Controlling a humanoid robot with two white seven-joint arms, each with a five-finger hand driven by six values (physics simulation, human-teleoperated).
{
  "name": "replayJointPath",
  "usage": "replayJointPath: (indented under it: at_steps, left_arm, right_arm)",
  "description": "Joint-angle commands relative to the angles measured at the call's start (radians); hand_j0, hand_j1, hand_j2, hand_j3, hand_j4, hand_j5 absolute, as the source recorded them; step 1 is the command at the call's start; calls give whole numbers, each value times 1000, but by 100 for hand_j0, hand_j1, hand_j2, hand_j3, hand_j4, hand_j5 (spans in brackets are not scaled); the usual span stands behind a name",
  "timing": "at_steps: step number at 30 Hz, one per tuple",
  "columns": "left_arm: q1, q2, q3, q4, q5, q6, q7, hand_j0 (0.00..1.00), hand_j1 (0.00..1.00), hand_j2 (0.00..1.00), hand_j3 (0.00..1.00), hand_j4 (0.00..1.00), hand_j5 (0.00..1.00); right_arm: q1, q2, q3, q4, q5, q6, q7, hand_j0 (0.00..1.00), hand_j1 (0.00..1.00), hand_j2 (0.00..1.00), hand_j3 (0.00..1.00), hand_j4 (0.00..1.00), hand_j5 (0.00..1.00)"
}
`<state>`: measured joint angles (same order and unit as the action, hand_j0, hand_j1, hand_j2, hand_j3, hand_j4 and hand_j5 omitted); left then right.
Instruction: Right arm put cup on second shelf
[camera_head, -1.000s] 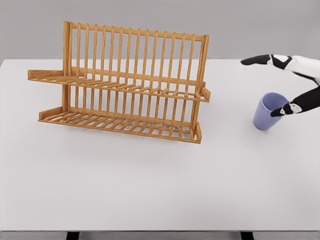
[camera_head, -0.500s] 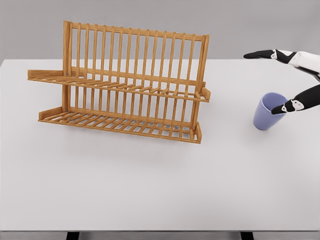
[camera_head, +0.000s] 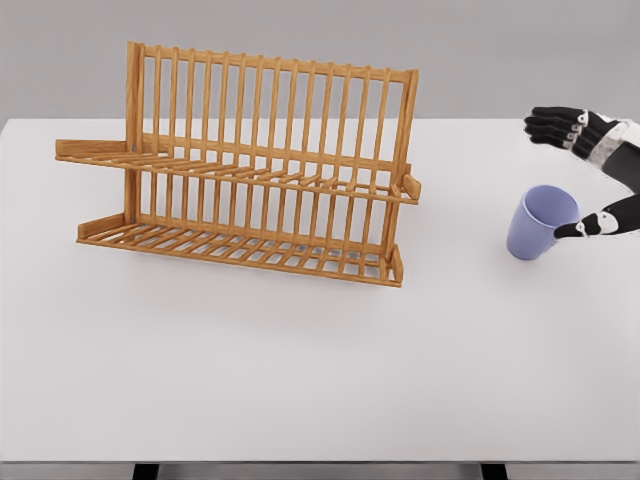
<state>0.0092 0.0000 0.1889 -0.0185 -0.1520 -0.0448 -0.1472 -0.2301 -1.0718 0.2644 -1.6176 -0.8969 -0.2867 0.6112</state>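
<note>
One cup (camera_head: 540, 222), one two-shelf rack (camera_head: 250, 170)

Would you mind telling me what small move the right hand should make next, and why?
Probably shift the open right hand a little further right to line up with the purple cup: its thumb sits at the cup's near side, its fingers are apart behind, and the cup stands on the table, not gripped.
</note>
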Motion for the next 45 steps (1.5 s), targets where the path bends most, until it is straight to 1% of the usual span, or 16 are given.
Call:
replayJointPath:
  at_steps: [1,2,3,4,5,10,13,15,19,22,26,29,31,35,42,45]
  left_arm:
    - [0,0,1,0,0,0,0,100,100,100,100,100,100]
    - [0,0,0,0,0,0,0,100,100,100,100,100,100]
    - [0,0,1,0,0,0,0,100,100,100,100,100,100]
    - [0,0,0,0,0,0,0,100,100,100,100,100,100]
    - [0,0,0,0,0,0,0,100,100,100,100,100,100]
    - [0,0,1,0,0,-1,0,100,100,100,100,100,100]
    - [0,0,1,0,0,0,0,100,100,100,100,100,100]
    - [0,0,0,0,0,-1,0,100,100,100,100,100,100]
    - [0,0,0,0,0,-1,0,100,100,100,100,100,100]
    - [0,0,0,0,0,0,0,100,100,100,100,100,100]
    - [-2,0,0,0,0,0,0,100,100,100,100,100,100]
    - [0,0,1,0,0,0,0,100,100,100,100,100,100]
    - [0,0,0,0,0,0,0,100,100,100,100,100,100]
    - [0,0,0,0,0,0,0,100,100,100,100,100,100]
    - [0,0,0,0,0,-1,0,100,100,100,100,100,100]
    - [-2,0,0,0,0,0,0,100,100,100,100,100,100]
  right_arm:
    - [5,87,-105,42,-111,116,0,100,100,100,100,100,100]
    - [11,98,-125,45,-109,127,0,100,100,100,100,100,100]
    - [32,133,-157,82,-111,139,0,100,100,100,100,100,100]
    - [41,148,-174,91,-111,142,0,100,100,100,100,100,100]
    - [54,147,-189,88,-112,147,0,100,100,100,100,100,100]
    - [63,151,-191,87,-99,170,0,100,100,100,100,100,100]
    - [100,153,-192,90,-93,161,0,100,100,100,100,100,100]
    - [118,156,-198,93,-65,159,0,100,100,100,100,100,100]
    - [141,177,-217,131,-59,162,0,100,100,100,100,100,100]
    - [146,182,-215,142,-34,162,0,100,100,100,100,100,100]
    - [144,230,-217,174,24,159,0,100,100,100,100,100,100]
    - [144,239,-217,183,30,153,0,100,100,100,100,100,100]
    - [144,250,-217,212,30,144,0,100,100,100,100,100,100]
    - [141,291,-217,228,90,144,0,100,100,100,100,100,100]
    - [130,292,-217,280,92,144,0,100,100,100,100,100,100]
    - [117,294,-215,286,98,146,0,100,100,100,100,100,100]
